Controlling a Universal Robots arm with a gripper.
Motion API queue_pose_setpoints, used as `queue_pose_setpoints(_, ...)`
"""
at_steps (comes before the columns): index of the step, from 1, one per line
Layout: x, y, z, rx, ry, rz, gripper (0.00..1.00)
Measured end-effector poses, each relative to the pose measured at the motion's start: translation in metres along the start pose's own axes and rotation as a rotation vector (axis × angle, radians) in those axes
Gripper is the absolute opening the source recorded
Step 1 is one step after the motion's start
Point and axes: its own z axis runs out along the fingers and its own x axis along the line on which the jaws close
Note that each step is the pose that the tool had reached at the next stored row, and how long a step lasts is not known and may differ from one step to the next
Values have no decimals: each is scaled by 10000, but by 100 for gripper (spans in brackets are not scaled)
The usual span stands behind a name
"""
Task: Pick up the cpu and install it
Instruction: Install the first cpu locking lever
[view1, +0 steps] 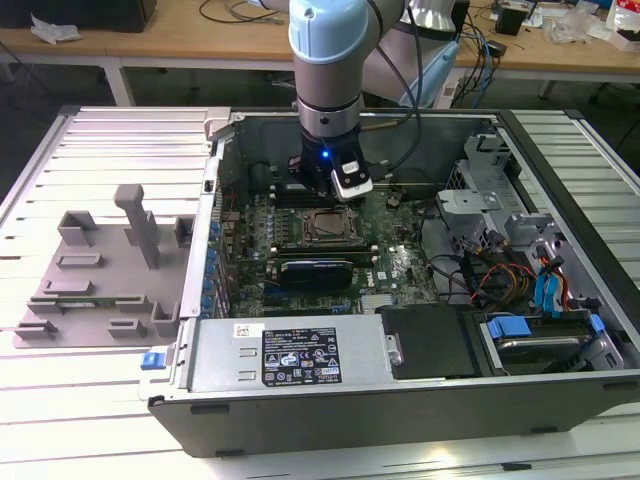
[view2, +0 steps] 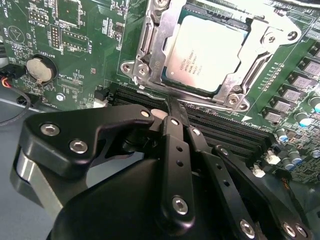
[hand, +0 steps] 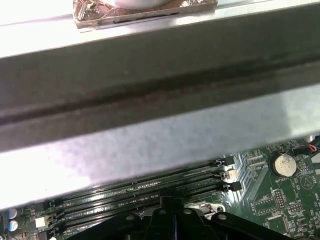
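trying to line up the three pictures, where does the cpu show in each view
Exterior view: the cpu sits in its socket mid-motherboard, just under the arm's wrist.
Second wrist view: the cpu lies inside the metal socket frame, beyond the end effector.
First wrist view: I cannot make it out.
Shared landmark: the coin battery in both wrist views.

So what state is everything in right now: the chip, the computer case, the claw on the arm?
cpu: seated flat in its socket, metal frame around it.
Computer case: lying open, side panel off.
Gripper: above the memory slots beside the socket, jaws shut and holding nothing.
Grey fixture tray: on the table, outside the case.
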Motion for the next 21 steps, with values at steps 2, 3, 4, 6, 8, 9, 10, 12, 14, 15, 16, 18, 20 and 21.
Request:
queue_pose_setpoints(2,1,3,3,11,-5,-1,11)
queue_pose_setpoints(3,1,2,6,48,-11,-4,11)
queue_pose_setpoints(4,2,1,12,86,-20,-8,11)
queue_pose_setpoints(6,2,0,21,113,-32,-12,11)
queue_pose_setpoints(8,3,-5,34,142,-40,-16,11)
queue_pose_setpoints(9,3,-4,35,141,-41,-16,11)
queue_pose_setpoints(10,3,-3,34,138,-43,-16,11)
queue_pose_setpoints(12,1,4,6,130,-48,-15,11)
queue_pose_setpoints(14,-2,14,-52,133,-44,-15,11)
queue_pose_setpoints(15,-4,18,-75,134,-45,-16,11)
queue_pose_setpoints(16,-5,21,-93,135,-47,-18,11)
queue_pose_setpoints(18,10,21,-106,72,-118,-25,11)
queue_pose_setpoints(20,39,16,-109,-24,-205,-36,11)
queue_pose_setpoints(21,45,15,-109,-30,-220,-38,11)
